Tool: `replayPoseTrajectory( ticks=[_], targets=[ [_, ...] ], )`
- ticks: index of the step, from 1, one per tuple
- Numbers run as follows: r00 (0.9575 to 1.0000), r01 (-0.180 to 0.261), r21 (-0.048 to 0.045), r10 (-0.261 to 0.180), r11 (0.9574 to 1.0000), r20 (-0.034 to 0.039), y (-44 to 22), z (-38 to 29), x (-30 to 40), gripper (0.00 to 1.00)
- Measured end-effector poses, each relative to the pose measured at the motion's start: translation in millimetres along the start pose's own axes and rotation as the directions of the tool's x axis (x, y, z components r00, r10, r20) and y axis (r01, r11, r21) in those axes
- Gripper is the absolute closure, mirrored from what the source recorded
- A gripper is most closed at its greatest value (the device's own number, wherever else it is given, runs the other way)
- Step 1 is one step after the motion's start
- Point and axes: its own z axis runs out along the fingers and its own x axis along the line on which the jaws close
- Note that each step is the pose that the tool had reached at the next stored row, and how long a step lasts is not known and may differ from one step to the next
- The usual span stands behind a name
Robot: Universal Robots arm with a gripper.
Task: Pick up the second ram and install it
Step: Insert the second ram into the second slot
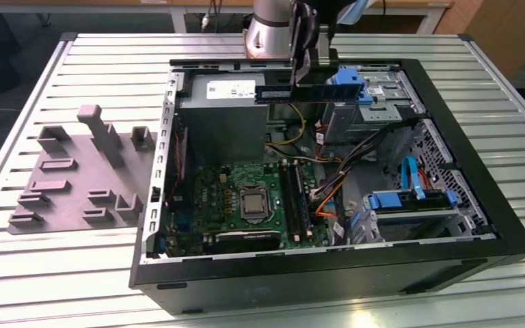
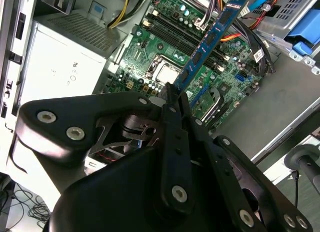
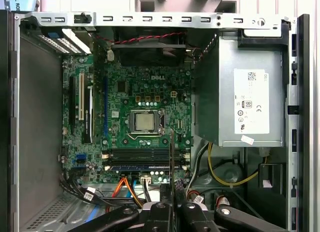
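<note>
Above the open computer case (image 1: 335,277), in the exterior view, the second ram (image 1: 308,93) hung level and high, so it would not bump the parts inside. The jaws were clamped on its top edge. Grey holder blocks (image 1: 80,171) sat on the surface (image 1: 62,263) at the exterior view's left, well apart from it.

In the second wrist view, the jaws squeezed the ram (image 2: 210,37) tight, and it stuck out over the green motherboard (image 2: 165,52).

In the first wrist view, the ram (image 3: 172,147) looked like a thin line crossing the long black slots (image 3: 142,156), not yet pushed in.
</note>
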Motion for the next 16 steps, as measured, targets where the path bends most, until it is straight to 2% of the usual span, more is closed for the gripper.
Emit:
replayPoseTrajectory(
  ticks=[9,16],
  targets=[
    [0.9999,-0.012,0.0003,0.012,0.9999,0.0,-0.6,0.0,0.0,0.86],
    [0.9991,-0.043,0.0011,0.043,0.9991,0.0003,-0.6,0.2,0.0,0.86]
  ],
)
